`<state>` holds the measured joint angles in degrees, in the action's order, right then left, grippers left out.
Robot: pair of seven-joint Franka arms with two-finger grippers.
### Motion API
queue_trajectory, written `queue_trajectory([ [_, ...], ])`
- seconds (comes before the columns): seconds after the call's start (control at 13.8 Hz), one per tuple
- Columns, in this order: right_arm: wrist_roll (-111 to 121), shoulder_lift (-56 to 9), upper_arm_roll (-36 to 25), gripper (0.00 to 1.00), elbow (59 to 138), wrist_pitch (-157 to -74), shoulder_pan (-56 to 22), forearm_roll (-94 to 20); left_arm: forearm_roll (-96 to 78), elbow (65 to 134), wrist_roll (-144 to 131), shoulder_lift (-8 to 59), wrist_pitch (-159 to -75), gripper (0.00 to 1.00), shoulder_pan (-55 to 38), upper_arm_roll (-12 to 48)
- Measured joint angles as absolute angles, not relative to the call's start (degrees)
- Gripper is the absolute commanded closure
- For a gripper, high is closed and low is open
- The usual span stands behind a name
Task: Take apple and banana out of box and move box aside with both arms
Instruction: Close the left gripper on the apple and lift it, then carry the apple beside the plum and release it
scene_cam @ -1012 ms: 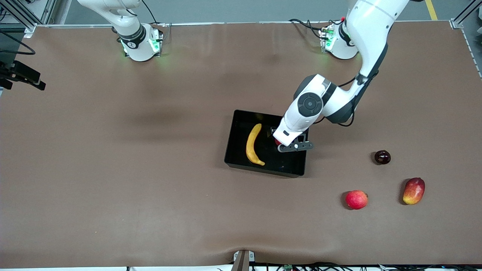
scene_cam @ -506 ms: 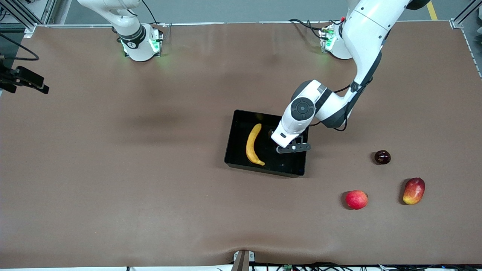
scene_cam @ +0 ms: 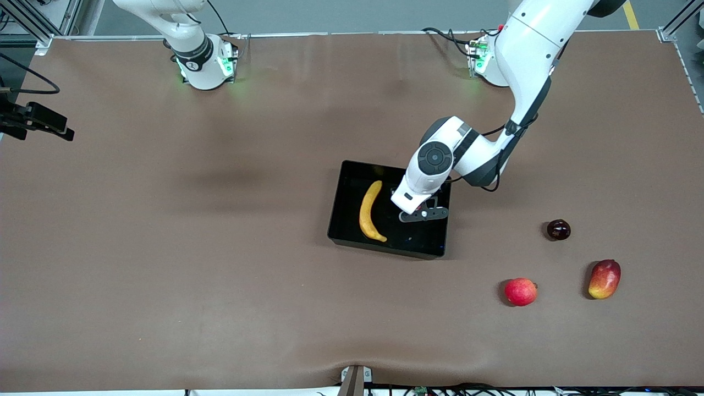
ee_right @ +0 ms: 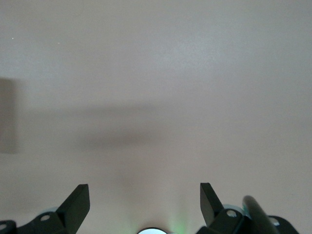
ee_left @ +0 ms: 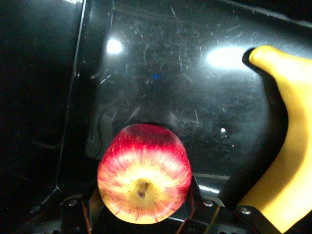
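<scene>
The black box (scene_cam: 385,248) lies mid-table with the yellow banana (scene_cam: 369,212) in it. My left gripper (scene_cam: 422,214) reaches down into the box beside the banana; the hand hides the apple in the front view. In the left wrist view the red apple with yellowish patches (ee_left: 144,168) sits stem-up between the fingers of the left gripper (ee_left: 144,197), which press on both its sides just over the glossy box floor (ee_left: 161,73); the banana (ee_left: 287,146) lies alongside. My right gripper (scene_cam: 47,120) waits over the table's edge at the right arm's end, open (ee_right: 145,200) with nothing in it.
A pink-red round fruit (scene_cam: 520,291), an oval red-yellow mango (scene_cam: 604,279) and a small dark round fruit (scene_cam: 558,229) lie on the brown table toward the left arm's end, nearer to the front camera than the box.
The left hand has sunk into the box and slid a little toward the banana, covering the red of the apple. The right gripper shifted slightly at the table's edge.
</scene>
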<state>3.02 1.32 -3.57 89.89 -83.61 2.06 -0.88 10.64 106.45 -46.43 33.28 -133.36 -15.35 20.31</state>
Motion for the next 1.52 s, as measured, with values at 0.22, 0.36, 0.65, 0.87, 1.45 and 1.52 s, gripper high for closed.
queue_trajectory([
  [0.22,3.0,1.3,-3.6,0.0,89.8,-83.6,2.1,-0.9,10.7,103.9,-46.4,33.2,-131.2,1.0,-14.9,20.1],
  [0.36,3.0,1.3,-3.6,0.0,89.8,-83.6,2.0,-0.9,10.8,101.2,-46.4,32.9,-127.8,1.0,-14.8,20.1],
  [0.65,3.1,1.3,-3.6,0.0,89.8,-83.6,2.0,-0.9,11.1,97.0,-45.3,29.1,-123.5,1.0,-14.4,19.9],
  [0.87,3.1,1.3,-3.6,0.0,89.8,-83.5,2.0,-0.9,11.1,93.0,-41.8,26.3,-118.9,1.0,-11.8,19.7],
  [1.45,3.1,1.3,-3.5,0.0,89.8,-83.4,2.0,-0.9,11.2,89.9,-14.6,27.9,-116.2,1.0,4.3,19.1],
  [1.52,3.1,1.3,-3.5,0.0,89.8,-83.4,2.0,-0.9,11.2,89.9,-12.5,28.9,-116.2,1.0,5.9,19.1],
])
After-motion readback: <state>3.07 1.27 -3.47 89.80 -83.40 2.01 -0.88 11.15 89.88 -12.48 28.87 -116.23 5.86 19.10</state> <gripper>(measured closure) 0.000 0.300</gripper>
